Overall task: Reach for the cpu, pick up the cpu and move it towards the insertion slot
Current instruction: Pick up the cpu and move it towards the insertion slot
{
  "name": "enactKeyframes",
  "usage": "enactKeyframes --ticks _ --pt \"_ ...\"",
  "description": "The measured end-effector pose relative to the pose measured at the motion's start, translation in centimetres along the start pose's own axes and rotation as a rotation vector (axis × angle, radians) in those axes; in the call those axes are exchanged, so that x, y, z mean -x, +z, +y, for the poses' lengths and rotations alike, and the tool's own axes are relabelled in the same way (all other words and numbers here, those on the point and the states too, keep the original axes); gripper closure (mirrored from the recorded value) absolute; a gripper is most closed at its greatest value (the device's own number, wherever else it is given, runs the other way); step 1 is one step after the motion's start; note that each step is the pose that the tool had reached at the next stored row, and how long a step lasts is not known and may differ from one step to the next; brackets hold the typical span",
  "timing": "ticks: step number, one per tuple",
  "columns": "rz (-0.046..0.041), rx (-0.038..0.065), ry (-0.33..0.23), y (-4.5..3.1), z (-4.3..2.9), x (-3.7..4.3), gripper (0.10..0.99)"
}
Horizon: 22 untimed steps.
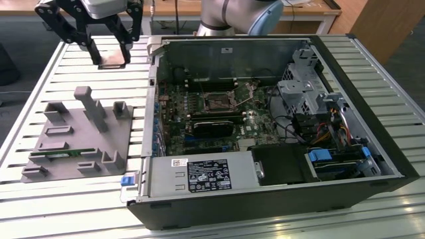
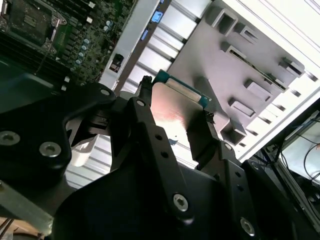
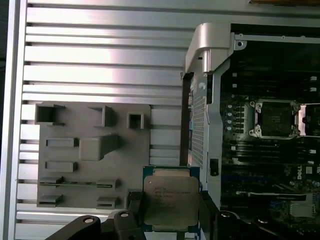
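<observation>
Jaws clamped on the cpu (image 3: 170, 202), one finger (image 2: 150, 125) on each side edge; my gripper (image 1: 109, 55) holds it in the air, clear of the grey fixture plate (image 1: 73, 144). Open computer case (image 1: 371, 119) sits beside that plate. Insertion slot (image 1: 218, 101) lies inside the case on the motherboard (image 1: 256, 129), well apart from the cpu.

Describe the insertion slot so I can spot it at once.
Look inside the open computer case, at the green motherboard. The insertion slot is the square dark socket with a silver frame near its centre; unlike the long memory slots beside it, it is square.
</observation>
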<state>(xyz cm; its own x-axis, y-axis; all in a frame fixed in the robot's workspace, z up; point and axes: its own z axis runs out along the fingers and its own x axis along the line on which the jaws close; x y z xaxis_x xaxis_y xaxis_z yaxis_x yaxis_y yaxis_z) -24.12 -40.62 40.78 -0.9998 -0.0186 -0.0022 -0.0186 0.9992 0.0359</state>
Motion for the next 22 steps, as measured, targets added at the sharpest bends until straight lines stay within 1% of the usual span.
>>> enactKeyframes --ticks 6,14,22 --pt "0.0 0.0 0.0 0.01 -0.03 1.54 0.553" --pt "0.0 0.0 0.0 0.01 0.0 4.09 0.553" --pt "0.0 0.0 0.0 0.02 0.03 6.12 0.553"
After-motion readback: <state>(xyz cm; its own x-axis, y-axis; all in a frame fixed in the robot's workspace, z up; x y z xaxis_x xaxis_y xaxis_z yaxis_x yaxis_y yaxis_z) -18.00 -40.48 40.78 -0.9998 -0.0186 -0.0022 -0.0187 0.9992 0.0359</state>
